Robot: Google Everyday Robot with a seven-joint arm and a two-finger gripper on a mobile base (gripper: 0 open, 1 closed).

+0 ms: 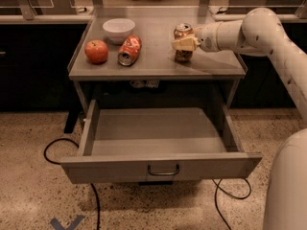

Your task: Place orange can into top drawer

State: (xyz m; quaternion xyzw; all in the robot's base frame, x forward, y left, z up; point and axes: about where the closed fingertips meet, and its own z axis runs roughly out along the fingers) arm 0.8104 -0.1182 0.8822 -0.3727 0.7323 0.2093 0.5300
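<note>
Right now my hand (185, 43) is closing on the upright orange can (183, 55) around its middle, at the right side of the worktop (158, 67). Below, the top drawer (158, 167) stands pulled open.

The tool (181, 43) is closing on the upright orange can (182, 55) over the table (158, 65), above the open top drawer (115, 169).

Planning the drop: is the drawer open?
Open, pulled out, floor visible: drawer. Gripper is at the orange can on the table.

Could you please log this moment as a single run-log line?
phase: pickup | gripper: at upright orange can on countertop | top drawer: open | can not yet in drawer
</note>
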